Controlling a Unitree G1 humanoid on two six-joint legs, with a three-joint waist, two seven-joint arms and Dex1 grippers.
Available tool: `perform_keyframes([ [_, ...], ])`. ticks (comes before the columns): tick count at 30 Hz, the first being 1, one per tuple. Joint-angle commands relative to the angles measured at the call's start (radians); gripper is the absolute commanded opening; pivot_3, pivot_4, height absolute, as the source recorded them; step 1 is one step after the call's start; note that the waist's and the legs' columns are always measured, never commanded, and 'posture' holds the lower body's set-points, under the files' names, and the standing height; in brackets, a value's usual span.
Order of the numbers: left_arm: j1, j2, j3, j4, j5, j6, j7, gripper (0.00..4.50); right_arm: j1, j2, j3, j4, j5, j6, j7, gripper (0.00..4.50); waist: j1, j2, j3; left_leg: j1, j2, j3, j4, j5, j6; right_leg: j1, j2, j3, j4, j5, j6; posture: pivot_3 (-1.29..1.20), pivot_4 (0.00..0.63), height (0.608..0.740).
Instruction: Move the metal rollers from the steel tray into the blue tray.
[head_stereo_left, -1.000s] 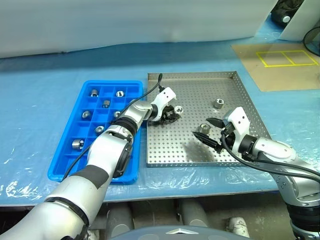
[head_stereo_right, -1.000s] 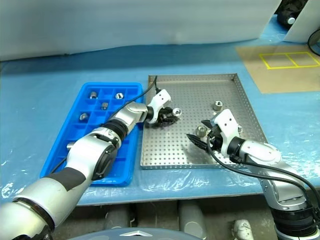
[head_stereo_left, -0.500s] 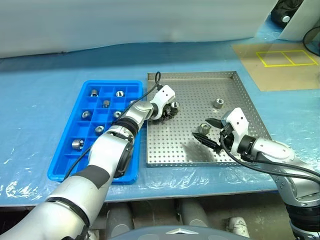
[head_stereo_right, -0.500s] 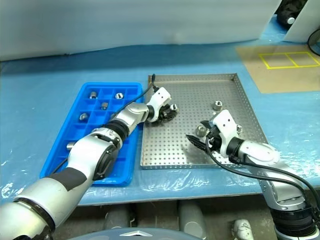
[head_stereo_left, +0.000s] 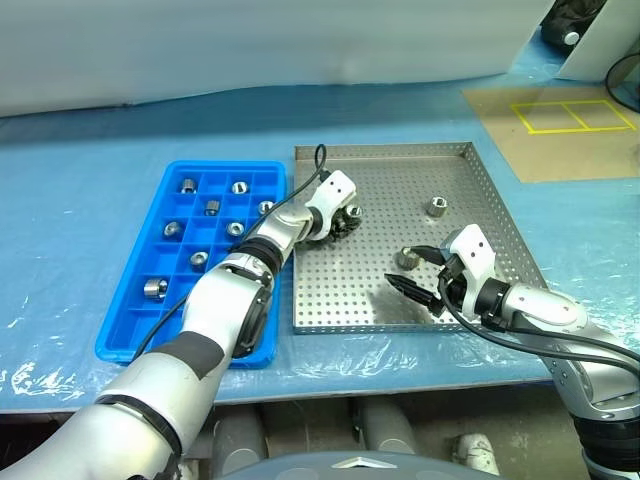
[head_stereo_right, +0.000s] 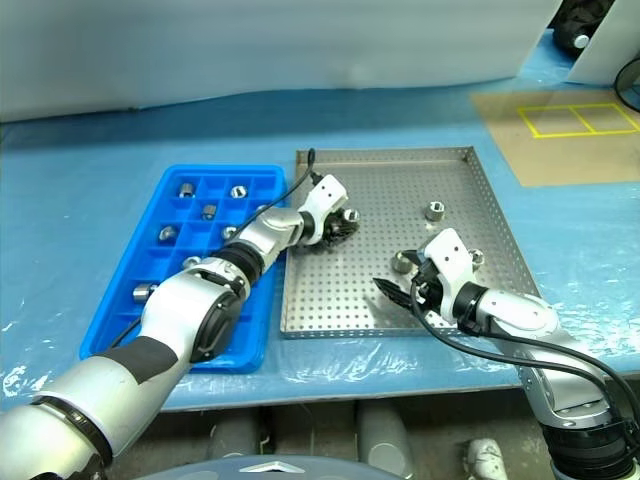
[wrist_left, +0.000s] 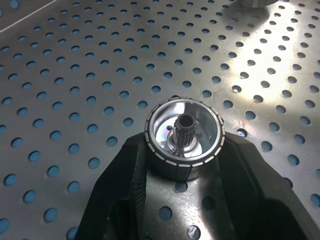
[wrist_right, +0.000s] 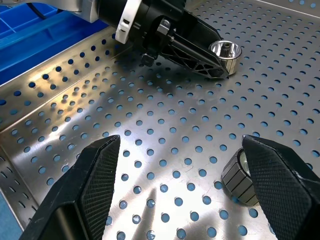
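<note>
Counter (head_stereo_left: 80, 200), covered in pale blue sheet, wide bare stretches to the left of and beyond both trays; a tan board with yellow marked squares (head_stereo_left: 572, 115) lies at its far right. Steel tray (head_stereo_left: 470, 170), perforated floor, low raised rims, its left rim just beside the blue tray (head_stereo_left: 130, 330); most of its floor bare, with the broadest open room toward the near-left corner and far edge. Blue tray, grid of square compartments, eight metal rollers (head_stereo_left: 187, 184) seated singly in separate cells, many cells vacant. Left claw (head_stereo_left: 349, 216), over the far-left part of the steel tray, now closed upon one roller (wrist_left: 184, 137) standing on the tray floor, where a second ago the fingers stood looser around it; wrist turned slightly since then, hand otherwise in the same spot. Right claw (head_stereo_left: 423, 275), spread most of the way, holding nothing, low over the near-right part of the steel tray, unchanged in spread from a second ago. Loose rollers on the steel tray: one toward the far right (head_stereo_left: 437, 207), well apart from both claws; one just beside the right claw's fingers (wrist_right: 239, 176), untouched.
</note>
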Motion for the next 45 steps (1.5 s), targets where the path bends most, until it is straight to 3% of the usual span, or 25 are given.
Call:
perform_keyframes([
  [1, -0.015, 0.004, 0.007, -0.012, -0.006, 0.000, 0.004, 1.70, -0.006, -0.007, 0.000, -0.044, -0.005, -0.026, 0.001, 3.99, 0.000, 0.000, 0.000, 0.000, 0.000, 0.000, 0.000, 0.000, 0.000, 0.000, 0.000, 0.000, 0.000, 0.000, 0.000, -0.55, 0.150, 0.740],
  [6, -0.009, 0.009, 0.002, -0.011, 0.003, -0.007, 0.041, 1.70, -0.012, -0.006, 0.010, -0.038, -0.013, -0.033, 0.003, 3.99, 0.000, 0.000, 0.000, 0.000, 0.000, 0.000, 0.000, 0.000, 0.000, 0.000, 0.000, 0.000, 0.000, 0.000, 0.000, -0.54, 0.150, 0.740],
  [14, -0.039, 0.005, 0.021, -0.027, -0.032, -0.033, -0.046, 1.70, -0.026, -0.006, 0.009, -0.036, -0.015, -0.036, 0.010, 3.99, 0.000, 0.000, 0.000, 0.000, 0.000, 0.000, 0.001, 0.000, 0.000, 0.000, 0.000, 0.000, 0.001, 0.000, 0.000, -0.53, 0.150, 0.740],
  [20, -0.072, 0.083, 0.086, -0.150, -0.192, -0.008, -0.500, 1.70, -0.100, -0.029, 0.035, -0.027, 0.000, -0.037, 0.072, 3.99, 0.004, 0.000, 0.000, 0.000, 0.000, 0.000, 0.001, 0.000, 0.001, 0.000, 0.000, 0.000, 0.002, 0.000, 0.000, -0.49, 0.150, 0.740],
  [24, 0.069, 0.240, 0.038, -0.412, -0.249, 0.116, -0.766, 1.70, -0.214, -0.040, 0.082, 0.055, -0.002, -0.059, 0.155, 3.99, -0.002, 0.001, 0.000, 0.003, 0.003, 0.002, 0.000, 0.001, 0.000, -0.001, 0.001, 0.000, 0.004, 0.001, -0.001, -0.38, 0.150, 0.740],
  [27, 0.221, 0.366, -0.010, -0.666, -0.271, 0.213, -0.855, 1.70, -0.302, -0.030, 0.134, 0.137, -0.017, -0.094, 0.218, 3.99, 0.003, 0.002, -0.001, 0.007, 0.004, 0.003, -0.003, 0.002, -0.002, 0.000, 0.002, 0.001, 0.005, 0.001, -0.002, -0.30, 0.150, 0.740],
  [32, 0.528, 0.558, 0.018, -1.188, -0.372, 0.416, -0.840, 1.70, -0.480, 0.044, 0.251, 0.316, -0.060, -0.184, 0.329, 3.99, 0.051, 0.002, 0.000, 0.002, 0.007, 0.002, -0.004, 0.004, -0.002, -0.005, 0.003, -0.002, 0.005, 0.001, -0.004, -0.11, 0.150, 0.740],
  [35, 0.647, 0.634, 0.056, -1.371, -0.415, 0.497, -0.772, 1.70, -0.560, 0.098, 0.303, 0.419, -0.086, -0.240, 0.384, 3.99, 0.091, 0.002, 0.000, 0.001, 0.008, 0.002, -0.005, 0.004, -0.004, -0.005, 0.003, -0.005, 0.010, 0.000, -0.007, -0.02, 0.150, 0.740],
  [40, 0.752, 0.705, 0.134, -1.525, -0.491, 0.579, -0.668, 1.70, -0.639, 0.161, 0.350, 0.558, -0.123, -0.328, 0.463, 3.99, 0.155, 0.002, 0.000, 0.003, 0.009, 0.001, -0.004, 0.006, -0.013, -0.006, 0.002, -0.009, 0.021, -0.005, -0.014, 0.11, 0.150, 0.740],
  [45, 0.901, 0.769, 0.190, -1.603, -0.512, 0.602, -0.574, 1.70, -0.694, 0.227, 0.373, 0.663, -0.150, -0.394, 0.511, 3.99, 0.162, 0.002, 0.000, 0.004, 0.011, -0.001, -0.004, 0.009, -0.018, -0.007, 0.003, -0.011, 0.024, -0.005, -0.014, 0.15, 0.150, 0.740],
])
